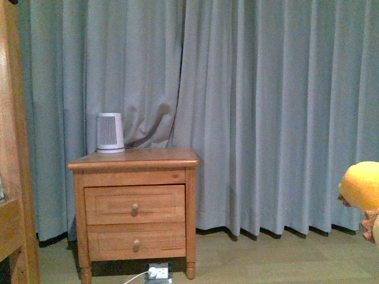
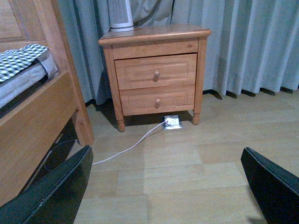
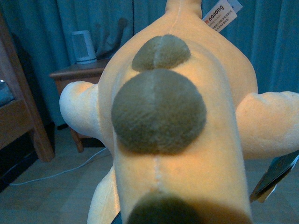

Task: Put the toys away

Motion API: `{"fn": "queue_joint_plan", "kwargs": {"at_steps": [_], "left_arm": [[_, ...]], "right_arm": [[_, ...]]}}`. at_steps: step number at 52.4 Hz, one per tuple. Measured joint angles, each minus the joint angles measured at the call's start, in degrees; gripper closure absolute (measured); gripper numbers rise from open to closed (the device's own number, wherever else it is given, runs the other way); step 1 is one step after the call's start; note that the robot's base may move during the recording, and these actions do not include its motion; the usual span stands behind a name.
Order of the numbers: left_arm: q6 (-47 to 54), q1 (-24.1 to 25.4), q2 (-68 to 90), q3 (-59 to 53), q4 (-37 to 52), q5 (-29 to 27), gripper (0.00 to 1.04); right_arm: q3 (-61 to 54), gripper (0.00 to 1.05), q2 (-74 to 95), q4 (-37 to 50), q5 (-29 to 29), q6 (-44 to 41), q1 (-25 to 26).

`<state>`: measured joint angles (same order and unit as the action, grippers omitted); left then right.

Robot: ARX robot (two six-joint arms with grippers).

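We find the left fingers (image 2: 56, 191) spread wide and empty above the wood floor (image 2: 187, 177). The right fingers (image 3: 275, 179), mostly hidden, pinch the orange-yellow plush animal with dark round back patches (image 3: 187, 154), held off the floor on our right side. We advise a firm grip and keeping clear of the white floor cable (image 2: 126, 148) by the closed two-drawer wooden nightstand (image 1: 135, 204).

Plush toy (image 1: 361, 186) mostly beyond the front view's right edge (its face unseen).
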<state>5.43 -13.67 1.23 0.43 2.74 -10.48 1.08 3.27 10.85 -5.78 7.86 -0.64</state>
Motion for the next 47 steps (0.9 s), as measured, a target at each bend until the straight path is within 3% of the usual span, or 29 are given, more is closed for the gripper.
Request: {"fn": "queue_joint_plan", "kwargs": {"at_steps": [47], "left_arm": [[-0.02, 0.00, 0.00, 0.00, 0.00, 0.00, 0.06]], "right_arm": [[0.00, 0.97, 0.07, 0.00, 0.02, 0.00, -0.02]]}}
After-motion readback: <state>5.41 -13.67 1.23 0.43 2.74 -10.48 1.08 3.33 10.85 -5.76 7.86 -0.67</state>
